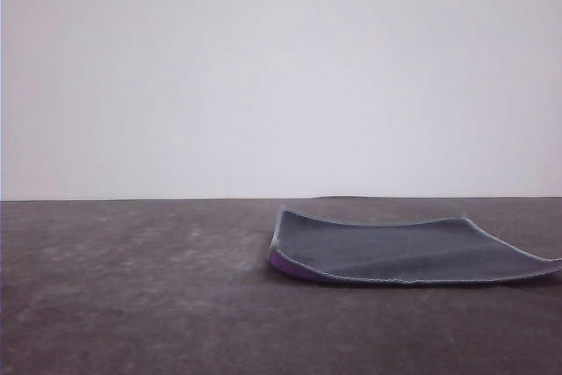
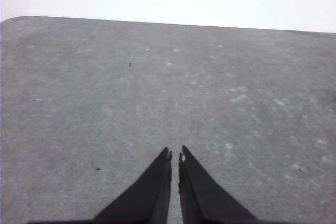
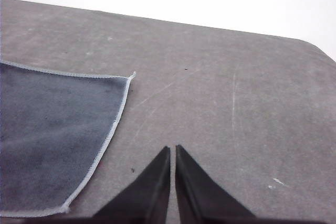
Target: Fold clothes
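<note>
1. The cloth [image 1: 404,252] lies spread on the table [image 1: 132,287], right of centre in the front view, dark grey face up. A sliver of purple underside shows at its near left corner, and its right edge runs to the frame's border.

2. It looks thin, light and limp. The surface ripples gently, and the left corners curl a little off the table instead of lying flat. My guess is that it will drape and sag from any pinch, and may drag or bunch if pulled across the rough tabletop.

3. The light grey stitched edging gives the firmest hold. The best places to grip look like the corners, especially the lifted left ones, where a fingertip could slip under. A corner [image 3: 129,76] also shows in the right wrist view.

4. The right claw [image 3: 172,153] hovers low over bare table, just beside the cloth's stitched edge and apart from it. Its fingers are closed together, with only a slit between the tips, and hold nothing.

5. The left claw [image 2: 175,156] hangs over speckled bare table with no cloth in its view. It too is clenched and empty.

6. Both claws would need to spread before either could take an edge.
</note>
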`<state>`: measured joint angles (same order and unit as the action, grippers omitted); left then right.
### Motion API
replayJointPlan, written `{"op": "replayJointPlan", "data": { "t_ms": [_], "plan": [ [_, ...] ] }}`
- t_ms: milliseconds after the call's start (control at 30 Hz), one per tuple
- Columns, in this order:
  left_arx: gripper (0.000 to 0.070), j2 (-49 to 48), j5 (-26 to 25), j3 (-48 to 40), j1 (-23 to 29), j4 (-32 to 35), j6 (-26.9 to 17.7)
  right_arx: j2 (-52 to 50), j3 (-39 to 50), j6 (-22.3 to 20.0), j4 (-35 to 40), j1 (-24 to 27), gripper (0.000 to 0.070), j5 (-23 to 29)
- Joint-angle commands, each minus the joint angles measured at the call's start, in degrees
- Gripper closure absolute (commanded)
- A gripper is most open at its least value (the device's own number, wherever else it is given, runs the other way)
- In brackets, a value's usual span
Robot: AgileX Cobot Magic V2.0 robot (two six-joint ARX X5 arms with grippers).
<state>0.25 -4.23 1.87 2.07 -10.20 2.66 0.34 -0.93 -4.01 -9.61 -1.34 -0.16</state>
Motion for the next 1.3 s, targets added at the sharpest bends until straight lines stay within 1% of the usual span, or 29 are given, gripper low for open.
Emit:
{"op": "replayJointPlan", "data": {
  "t_ms": [0,667,900,1000,1067,1133,1200,1267],
  "plan": [
    [0.0677,-0.07,0.28,-1.11,0.00,-0.37,-0.02,-0.13,0.22,1.01,0.63,0.00,0.0688,0.13],
    [0.0677,-0.07,0.28,-1.11,0.00,-0.37,-0.02,-0.13,0.22,1.35,1.02,-0.02,0.0688,-0.09],
    [0.0677,-0.07,0.11,-1.11,0.00,-0.24,0.19,-0.13,0.22,6.15,1.46,-0.02,0.0688,-0.44],
    [0.0677,-0.07,-0.61,-1.11,0.00,0.68,3.04,-0.13,0.22,8.33,1.46,-0.02,0.0688,-1.62],
    [0.0677,-0.07,-0.94,-1.11,0.00,1.68,3.29,-0.13,0.22,8.81,1.44,-0.02,0.0688,-2.45],
    [0.0677,-0.07,-2.63,-1.00,0.00,2.23,5.29,-0.13,0.15,10.19,1.46,-0.02,0.0688,-3.69],
    [0.0677,-0.07,-5.15,-0.07,-0.02,2.62,7.01,-0.13,-0.35,12.36,1.44,-0.02,0.0689,-4.65],
    [0.0677,0.04,-5.43,1.49,-0.25,2.74,8.38,-0.01,-2.06,15.35,1.18,-0.02,0.0689,-4.57]
  ]
}}
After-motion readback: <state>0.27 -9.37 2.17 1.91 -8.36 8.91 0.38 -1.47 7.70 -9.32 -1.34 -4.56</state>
